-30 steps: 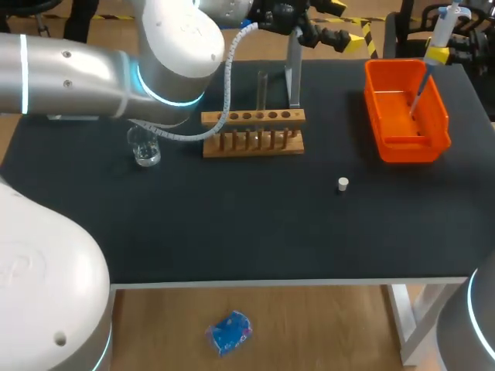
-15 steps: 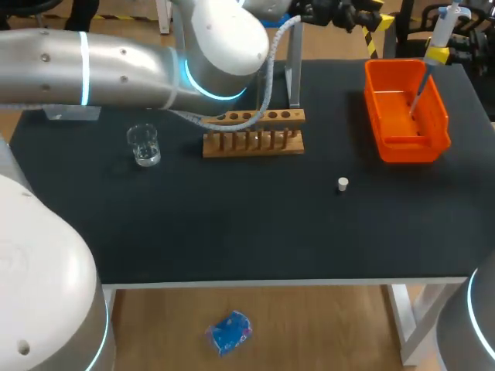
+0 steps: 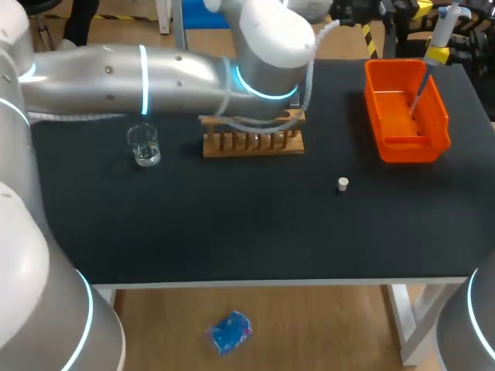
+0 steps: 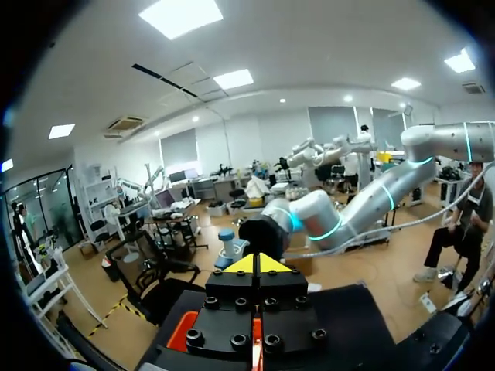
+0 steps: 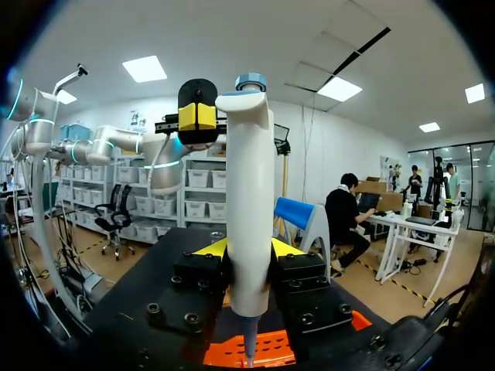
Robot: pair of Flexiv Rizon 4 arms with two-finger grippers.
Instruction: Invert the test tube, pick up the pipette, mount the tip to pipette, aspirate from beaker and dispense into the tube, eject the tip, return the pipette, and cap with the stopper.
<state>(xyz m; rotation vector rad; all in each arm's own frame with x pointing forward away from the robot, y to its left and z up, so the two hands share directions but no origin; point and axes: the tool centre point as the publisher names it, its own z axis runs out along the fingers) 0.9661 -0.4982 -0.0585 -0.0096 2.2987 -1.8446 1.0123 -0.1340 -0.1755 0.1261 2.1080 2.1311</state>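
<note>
Two claws matter here: the right claw (image 5: 247,249) pinches the pipette (image 5: 247,193) by its white barrel, a yellow tip on each side, while the left claw (image 4: 259,263) has its tips pressed together with nothing between them. The pipette hangs upright above the orange bin (image 3: 402,151), its thin lower end pointing down into it. I judge it light, stiff and smooth plastic, so the mid-barrel hold suits it. That hold is firm enough to stop it sliding, and it keeps clear of the blue-capped head where the plunger and ejector likely sit. The slender end looks fragile and should not knock the bin's wall. The right wrist view shows what the head view cannot: both fingers touch the barrel, and the left claw sits just beside the pipette's head. Only the head view gives the layout. The wooden rack (image 3: 253,139) stands well to the left of the bin, the beaker (image 3: 144,144) lies farther that way, and the stopper (image 3: 343,183) rests on the bench (image 3: 232,224) near the bin's near-left corner. The left arm (image 3: 155,73) covers the rack's top, so the test tube cannot be seen
</note>
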